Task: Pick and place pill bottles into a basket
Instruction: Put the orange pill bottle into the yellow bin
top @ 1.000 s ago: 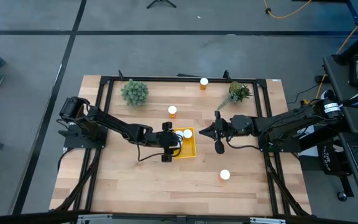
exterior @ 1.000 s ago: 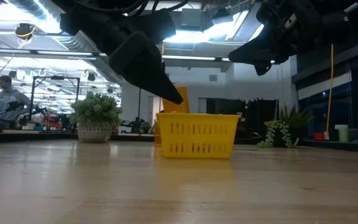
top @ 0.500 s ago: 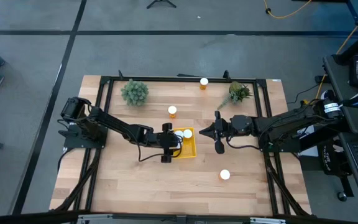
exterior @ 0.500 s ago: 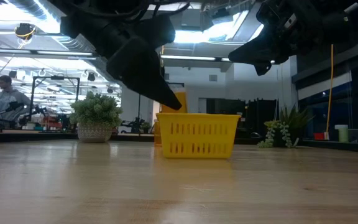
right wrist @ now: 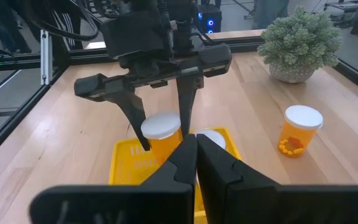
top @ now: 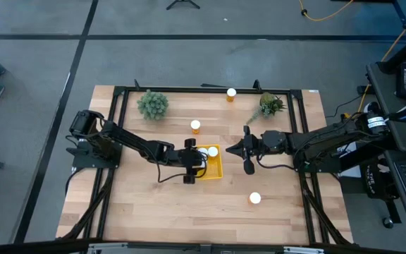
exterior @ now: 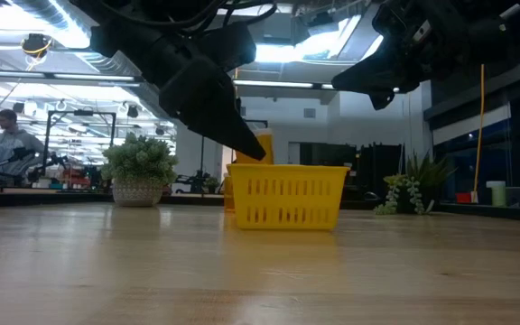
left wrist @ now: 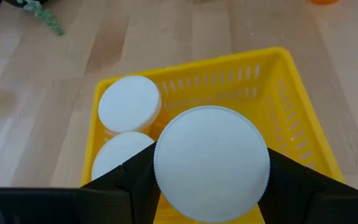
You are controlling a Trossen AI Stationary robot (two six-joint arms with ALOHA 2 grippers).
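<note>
My left gripper (left wrist: pixel 211 186) is shut on an orange pill bottle with a white cap (left wrist: pixel 211 163), over the near part of the yellow basket (left wrist: pixel 291 93). The bottle also shows in the right wrist view (right wrist: pixel 161 132). Two more bottles, white caps up (left wrist: pixel 129 102), stand in the basket. My right gripper (top: pixel 246 149) is shut and empty, above the table to the right of the basket (top: pixel 216 169). Three bottles stand on the table: one beyond the basket (top: pixel 196 126), one at the far edge (top: pixel 231 92), one near right (top: pixel 254 199). My left gripper pinches the bottle between its two fingers (right wrist: pixel 185 106), on opposite sides of the orange body just under the cap (right wrist: pixel 161 144). The fingers come from above, pointing down. The bottle stands upright in the hold, its top above the basket's rim (exterior: pixel 262 144); its bottom is hidden.
Two small potted green plants stand at the far side, one left (top: pixel 152 104) and one right (top: pixel 270 104). A black frame (top: pixel 189 89) runs around the table. A person (exterior: pixel 12 135) sits in the room beyond the table.
My left gripper has gone down a little toward the basket with the bottle still upright in its hold.
</note>
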